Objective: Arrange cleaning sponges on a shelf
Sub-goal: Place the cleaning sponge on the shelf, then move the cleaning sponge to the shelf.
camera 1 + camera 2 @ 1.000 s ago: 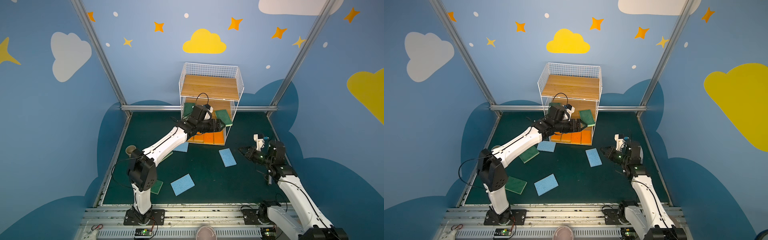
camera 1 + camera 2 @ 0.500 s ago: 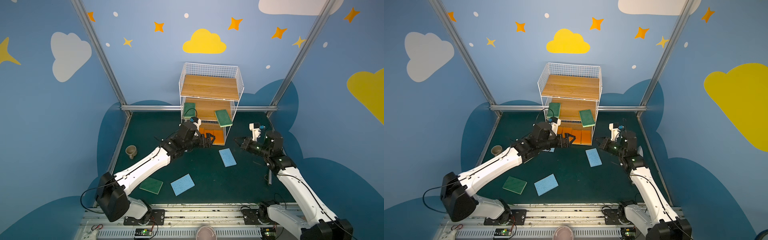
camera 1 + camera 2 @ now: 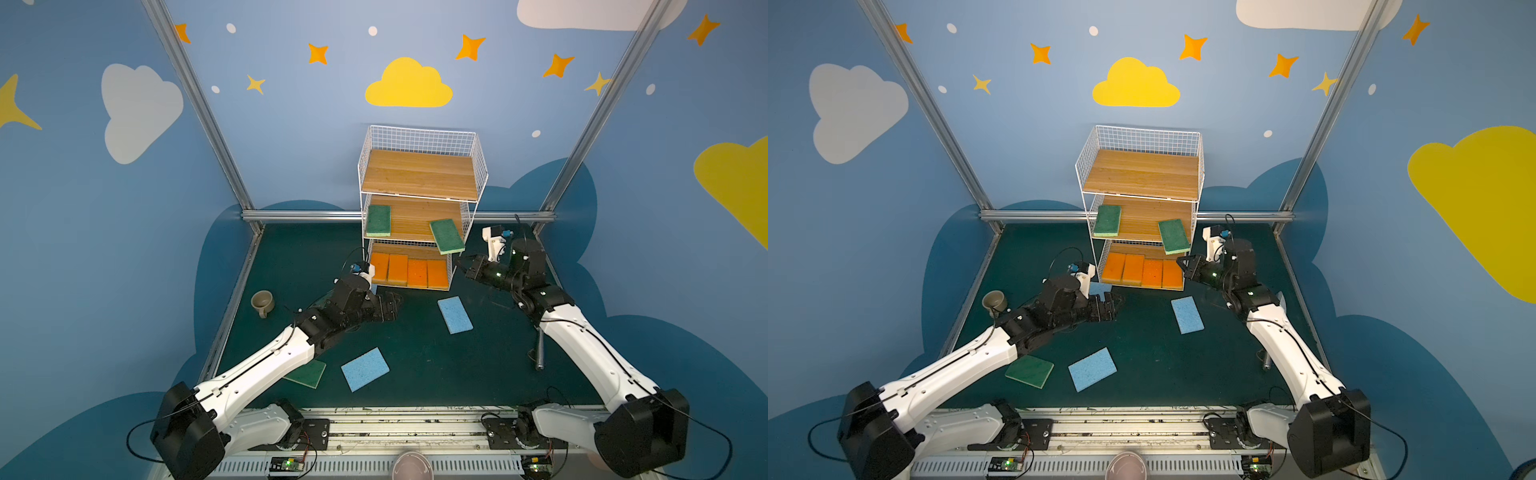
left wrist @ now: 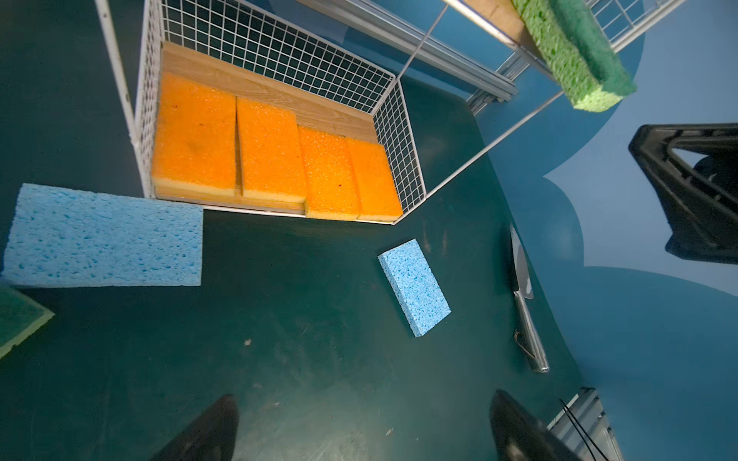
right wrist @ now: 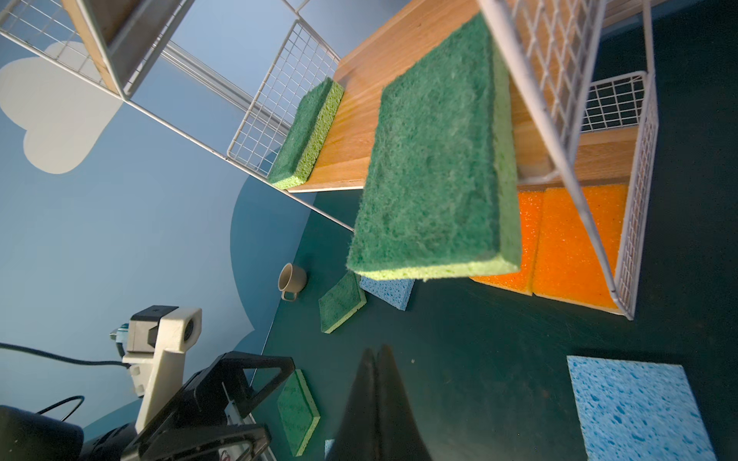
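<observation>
Left claw [image 3: 390, 306] hung wide open, empty; right claw [image 5: 375, 353] sat shut on nothing near the overhanging green sponge [image 3: 446, 237], likely to nudge it onto the shelf [image 3: 415, 178].

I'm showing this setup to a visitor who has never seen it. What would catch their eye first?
Four orange sponges lined up side by side on the bottom level of the white wire shelf stand out most. A green sponge juts over the front edge of the middle level on the right, with the right fingers shut close by. Blue sponges lie loose on the dark floor.
</observation>
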